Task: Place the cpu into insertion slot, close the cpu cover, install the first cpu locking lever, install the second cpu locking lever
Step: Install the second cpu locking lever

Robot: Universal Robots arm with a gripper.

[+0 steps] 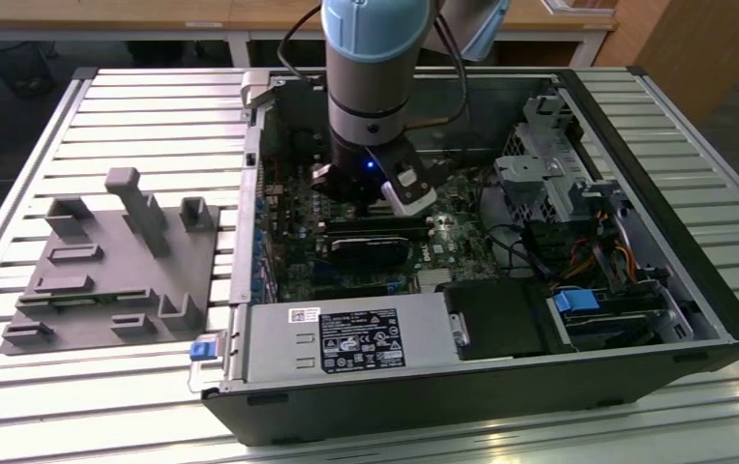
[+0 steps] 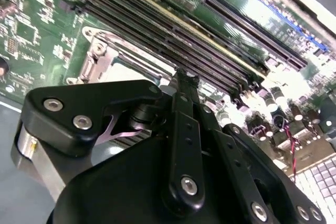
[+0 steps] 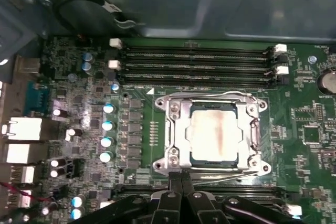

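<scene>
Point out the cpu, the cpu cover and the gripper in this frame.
cpu (image 3: 216, 136): first wrist view, middle of its dull metal top.
cpu cover (image 3: 176, 129): first wrist view, one side bar of the silvery frame.
gripper (image 3: 181, 178): first wrist view, between its black fingertips at the socket's edge.

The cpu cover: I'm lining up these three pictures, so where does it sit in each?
Exterior view: hidden under the arm's wrist.
First wrist view: cpu cover framing the cpu, below the memory slots.
Second wrist view: its corner beside the memory slots.
Shared landmark: those slots.
</scene>
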